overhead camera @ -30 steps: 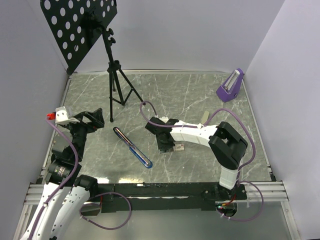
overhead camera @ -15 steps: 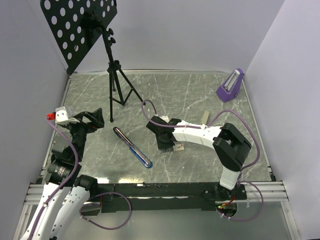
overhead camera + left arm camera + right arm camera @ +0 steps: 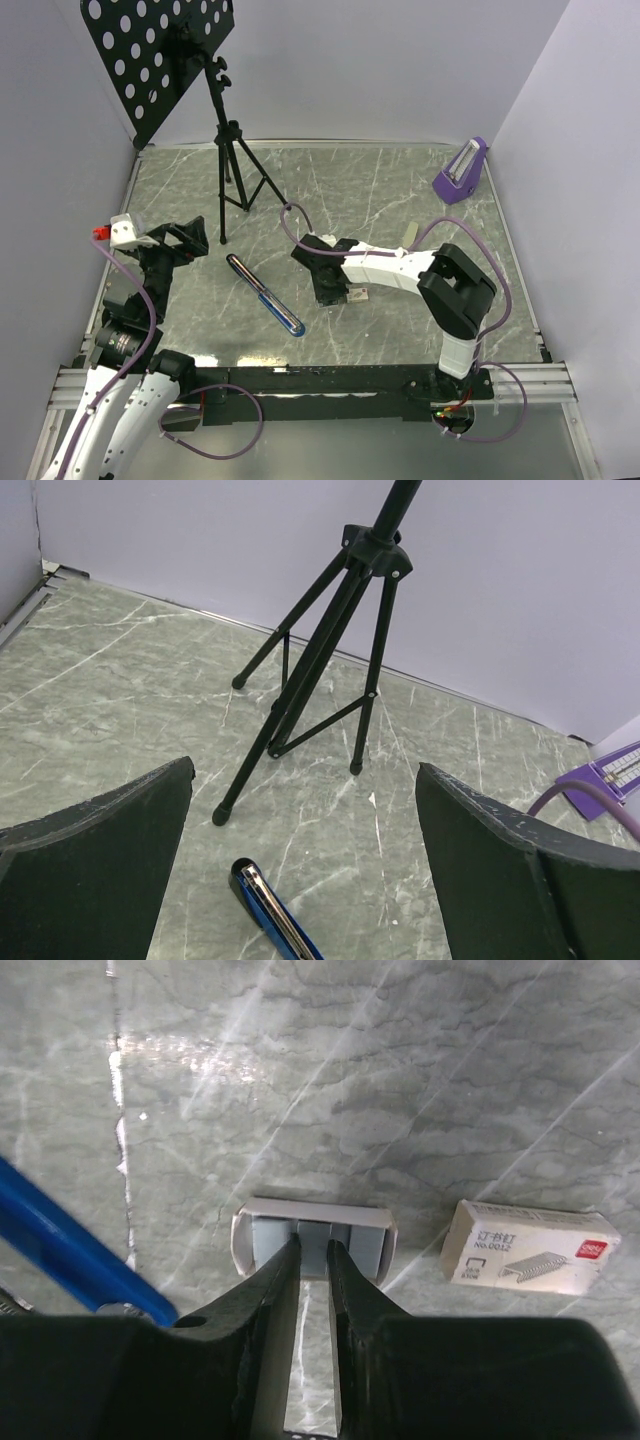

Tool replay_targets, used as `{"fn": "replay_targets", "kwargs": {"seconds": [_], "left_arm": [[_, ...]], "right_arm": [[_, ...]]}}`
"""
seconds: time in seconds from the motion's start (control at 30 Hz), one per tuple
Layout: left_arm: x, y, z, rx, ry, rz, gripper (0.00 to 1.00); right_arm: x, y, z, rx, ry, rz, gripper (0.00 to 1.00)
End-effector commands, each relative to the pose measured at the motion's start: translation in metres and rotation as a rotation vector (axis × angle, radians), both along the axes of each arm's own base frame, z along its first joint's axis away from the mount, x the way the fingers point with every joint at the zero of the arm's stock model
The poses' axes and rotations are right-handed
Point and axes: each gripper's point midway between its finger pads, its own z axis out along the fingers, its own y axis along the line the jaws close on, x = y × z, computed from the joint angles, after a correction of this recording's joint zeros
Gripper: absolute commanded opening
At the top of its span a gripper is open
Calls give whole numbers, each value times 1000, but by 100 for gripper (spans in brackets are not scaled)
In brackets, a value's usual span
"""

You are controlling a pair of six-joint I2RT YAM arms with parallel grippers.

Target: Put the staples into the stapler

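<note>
Right arm (image 3: pixel 385 268), white w/ black joints, reaches in over the mid-surface. Its jaws point down at a tiny grey tray-like piece (image 3: pixel 312 1210) w/ a row of staples in it. The right jaws are nearly closed, w/ only a thin slit betw. the two black fingertips (image 3: pixel 280 1265). The tips sit at the tray's near edge, on or just above the staple row. From the wrist view I can't tell whether they pinch a strip or merely touch it.

Just beside the tray, but apart from it, a tiny pale rectangular cardboard box (image 3: pixel 530 1247) w/ reddish print lies flat on the grey-green marbled surface (image 3: pixel 400 190). A long, slim black-and-blue stapler (image 3: pixel 265 296) lies diagonally on the surface, left of the right jaws and near the tray but not touching it.

Left arm (image 3: pixel 150 280) sits at the left side, well apart from the staples. The left jaws are wide open w/ nothing betw. them, facing the black tripod (image 3: pixel 320 680) of a perforated black music stand (image 3: pixel 160 50). A small purple wedge-shaped object (image 3: pixel 460 170) stands near the far right corner.
</note>
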Motion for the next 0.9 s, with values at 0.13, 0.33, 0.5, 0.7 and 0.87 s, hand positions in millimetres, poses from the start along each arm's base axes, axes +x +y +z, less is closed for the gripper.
{"fn": "replay_targets", "kwargs": {"seconds": [0.13,0.33,0.5,0.7,0.87], "left_arm": [[-3,-1,15,-19,-59,-11,97],[-3,-1,15,-20,-60,-12,97],[-3,-1,16,-20,-62,-12,97],[-3,-1,15,-22,-62,-14,97],[-4,-1,16,-22,-65,-15,97]], "right_arm": [[1,-9,-9,-45,10,-23,24],[-1,-8,-13,-40,30,-18,24],[-2,-7,-16,-37,42,-29,25],[1,-12,-16,-35,33,-60,24],[2,-10,-18,-42,43,-58,24]]}}
